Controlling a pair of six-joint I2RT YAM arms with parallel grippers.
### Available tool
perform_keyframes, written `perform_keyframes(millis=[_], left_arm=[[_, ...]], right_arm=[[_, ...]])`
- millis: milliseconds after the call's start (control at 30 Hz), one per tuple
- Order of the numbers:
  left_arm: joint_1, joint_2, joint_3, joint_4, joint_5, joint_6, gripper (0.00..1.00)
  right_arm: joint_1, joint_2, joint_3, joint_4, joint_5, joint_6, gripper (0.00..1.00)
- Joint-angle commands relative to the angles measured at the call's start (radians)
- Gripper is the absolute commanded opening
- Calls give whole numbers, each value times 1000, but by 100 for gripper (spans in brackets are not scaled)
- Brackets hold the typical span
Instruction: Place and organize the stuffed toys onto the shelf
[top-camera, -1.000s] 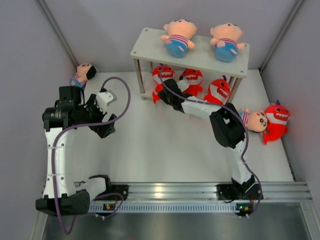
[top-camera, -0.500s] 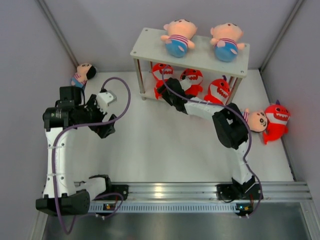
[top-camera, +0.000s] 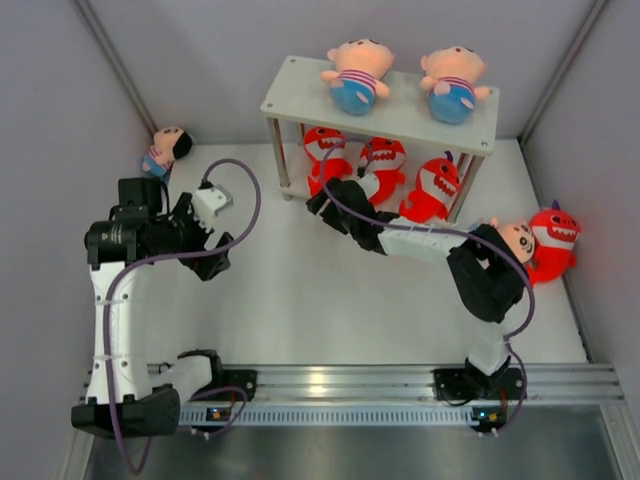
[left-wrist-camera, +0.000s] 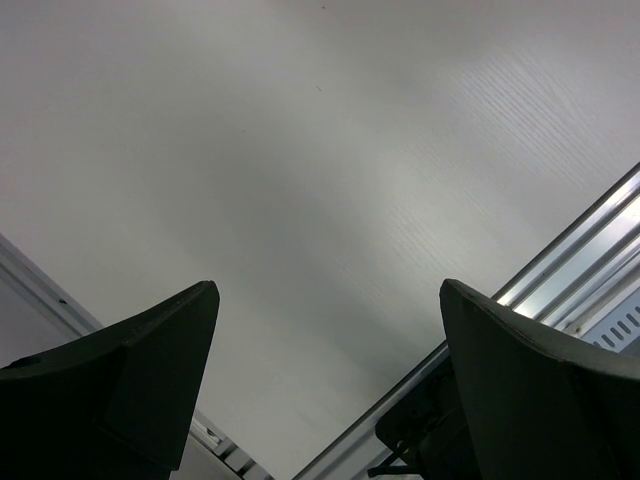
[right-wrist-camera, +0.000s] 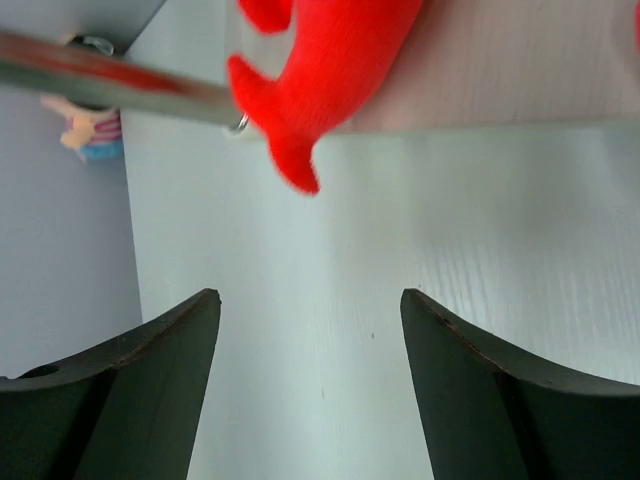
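Observation:
The shelf (top-camera: 400, 117) stands at the back. Two peach dolls (top-camera: 355, 72) (top-camera: 452, 82) lie on its top board. Three red sharks (top-camera: 325, 150) (top-camera: 383, 160) (top-camera: 435, 185) sit on its lower tier. Another doll (top-camera: 165, 150) lies at the back left by the wall. One more doll (top-camera: 517, 240) and a red shark (top-camera: 553, 240) lie at the right. My right gripper (top-camera: 322, 205) is open and empty, just in front of the shelf's left end; its wrist view (right-wrist-camera: 310, 295) shows a shark (right-wrist-camera: 320, 70) beyond the fingers. My left gripper (top-camera: 213, 252) (left-wrist-camera: 327, 287) is open and empty over bare table.
A silver shelf leg (right-wrist-camera: 110, 85) crosses the right wrist view at the top left. Grey walls (top-camera: 60, 120) close the table on the left, back and right. A metal rail (top-camera: 400, 380) runs along the near edge. My right arm's elbow (top-camera: 485, 280) sits next to the doll at the right.
My right gripper has pulled back out from under the shelf toward the near side, and its elbow swung right. The left shark stays on the lower tier. The left arm barely moved.

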Motion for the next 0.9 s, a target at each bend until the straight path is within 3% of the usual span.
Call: perform_keyframes(millis=[0, 133, 267, 367, 400, 467, 500, 667, 767, 867], left_arm=[[-2, -17, -36, -30, 9, -28, 98], [-2, -36, -118, 42, -37, -90, 98], [-2, -59, -178, 125, -113, -154, 98], [0, -88, -228, 179, -156, -183, 98], [-2, -97, -237, 190, -164, -188, 98], [-2, -126, -262, 217, -178, -212, 98], [-2, -145, -270, 233, -189, -220, 98], [-2, -182, -343, 306, -238, -278, 98], [-2, -182, -410, 380, -302, -321, 98], [-2, -169, -457, 430, -362, -355, 98]], right_arm=[[62, -143, -51, 42, -10, -134, 74], [125, -269, -189, -84, -48, -323, 74], [131, -503, -371, -277, -22, -438, 74], [128, -708, -493, -454, 70, -391, 77], [122, -759, -514, -592, 106, -354, 79], [96, -917, -570, -746, 221, -203, 91], [48, -977, -618, -841, 255, -164, 95], [-230, -1398, -729, -908, 223, -214, 99], [-381, -1458, -719, -922, 216, -258, 99], [-462, -1365, -688, -937, 174, -292, 99]])
